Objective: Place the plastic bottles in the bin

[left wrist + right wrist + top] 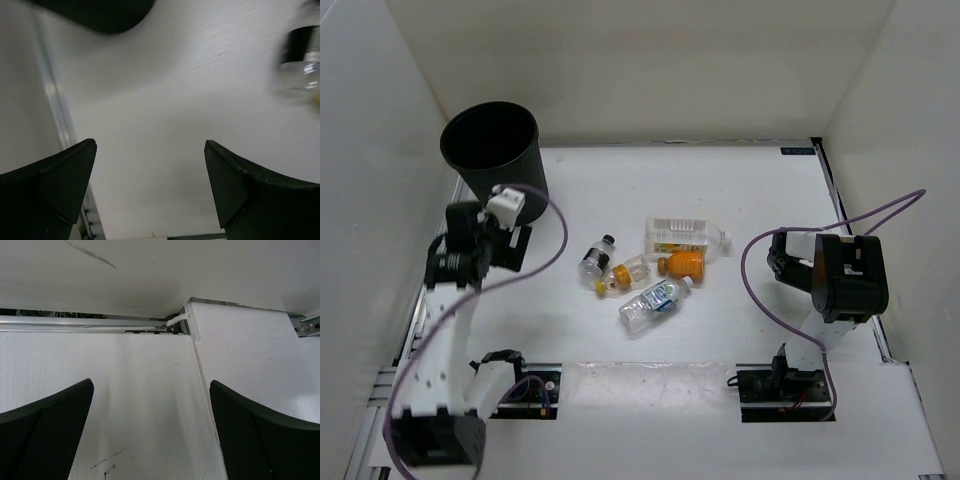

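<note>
Five bottles (682, 263) lie on their sides in a tight cluster mid-table. The bin (490, 150) stands upright at the far left corner, its inside too dark for us to read.

Left gripper (150, 145): jaws wide apart and empty over bare table (750, 190), between the bin and the black-capped bottle (302, 60).

Right gripper (151, 385): jaws wide apart and empty, facing the table's right edge, well apart from the cluster.

Risks, in our judgement:
- The bottles touch or nearly touch, so a finger entering a gap may nudge a neighbour and start the round ones rolling.
- Clear plastic may slip or squash under the pads.
- The left arm sits just beside the bin, so a careless swing could tip it.
</note>
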You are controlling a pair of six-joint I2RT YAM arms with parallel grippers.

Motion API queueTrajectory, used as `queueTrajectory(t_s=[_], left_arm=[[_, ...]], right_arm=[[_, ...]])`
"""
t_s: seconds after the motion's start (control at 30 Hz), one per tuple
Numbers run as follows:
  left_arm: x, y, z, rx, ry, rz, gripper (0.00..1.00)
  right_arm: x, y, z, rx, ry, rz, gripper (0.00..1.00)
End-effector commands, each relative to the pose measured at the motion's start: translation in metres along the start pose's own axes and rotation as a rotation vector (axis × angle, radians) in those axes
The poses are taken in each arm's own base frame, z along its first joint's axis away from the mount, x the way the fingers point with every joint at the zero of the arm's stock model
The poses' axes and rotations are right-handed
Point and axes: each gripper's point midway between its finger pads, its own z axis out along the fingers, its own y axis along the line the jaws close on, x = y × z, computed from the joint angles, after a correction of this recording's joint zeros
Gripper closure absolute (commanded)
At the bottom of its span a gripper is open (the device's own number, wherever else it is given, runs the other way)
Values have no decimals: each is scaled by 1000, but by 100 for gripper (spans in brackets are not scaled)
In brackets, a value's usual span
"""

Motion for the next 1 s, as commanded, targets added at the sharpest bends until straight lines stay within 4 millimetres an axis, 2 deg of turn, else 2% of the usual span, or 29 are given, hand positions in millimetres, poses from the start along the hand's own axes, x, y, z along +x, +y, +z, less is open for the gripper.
queueTrajectory(t_s=[0.0, 0.03, 0.1, 0.13, 0.17, 0.23, 0.27, 0.3, 0.37, 0.4, 0.43, 0.47, 0.53, 0.57, 0.6, 0.63, 0.67, 0.7, 0.73, 0.77, 0.8, 0.83, 0.9, 0.97], left_arm=[[-6, -70, 1, 409, 185, 88, 0], [-22, -88, -3, 448, 181, 134, 0], [-33, -104, 9, 436, 185, 209, 0], [-49, -124, 8, 459, 129, 265, 0], [-56, -134, 14, 480, 134, 289, 0], [-62, -152, 19, 509, 159, 288, 0], [-74, -157, 22, 513, 143, 286, 0], [-74, -165, 33, 523, 172, 288, 0], [-82, -173, 41, 536, 161, 277, 0], [-85, -177, 47, 534, 163, 264, 0], [-89, -179, 52, 532, 149, 262, 0], [-91, -181, 57, 531, 154, 250, 0], [-92, -185, 61, 543, 152, 248, 0], [-88, -189, 65, 553, 159, 248, 0], [-80, -191, 70, 557, 186, 252, 0], [-81, -196, 71, 561, 184, 250, 0], [-77, -198, 75, 562, 193, 251, 0], [-77, -198, 75, 561, 196, 241, 0], [-72, -199, 81, 554, 212, 244, 0], [-69, -200, 84, 555, 225, 246, 0], [-71, -200, 85, 554, 216, 244, 0], [-69, -202, 87, 556, 226, 246, 0], [-71, -202, 88, 553, 218, 235, 0], [-71, -202, 92, 541, 222, 228, 0]], right_arm=[[-13, -7, 0, 28, -31, 70, 0], [-13, -7, 0, 28, -31, 70, 0], [-13, -7, 0, 28, -31, 70, 0], [-13, -7, 0, 28, -31, 70, 0], [-13, -7, 0, 28, -31, 70, 0], [-12, -9, 1, 31, -32, 62, 0], [-13, -9, 0, 27, -30, 73, 0], [-15, -12, 0, 22, -28, 89, 0], [-22, -15, -1, 6, -29, 86, 0], [-27, -15, -3, -6, -23, 89, 0], [-38, -7, -8, -24, -16, 102, 0], [-47, -5, -10, -27, -8, 25, 0], [-69, 9, -18, -56, -22, -62, 0], [-95, 24, -29, -89, -21, -150, 0], [-101, 35, -34, -97, -3, -196, 0], [-107, 41, -40, -114, 23, -208, 0], [-125, 53, -51, -156, 60, -177, 0], [-123, 59, -65, -226, 102, -331, 0], [-127, 85, -86, -342, 94, -339, 0], [-135, 91, -102, -438, 87, -345, 0], [-136, 96, -115, -557, 50, -512, 0], [-130, 131, -163, -834, 85, -451, 0], [-137, 132, -219, -1243, 62, -500, 0], [-144, 126, -283, -1617, 95, -489, 0]])
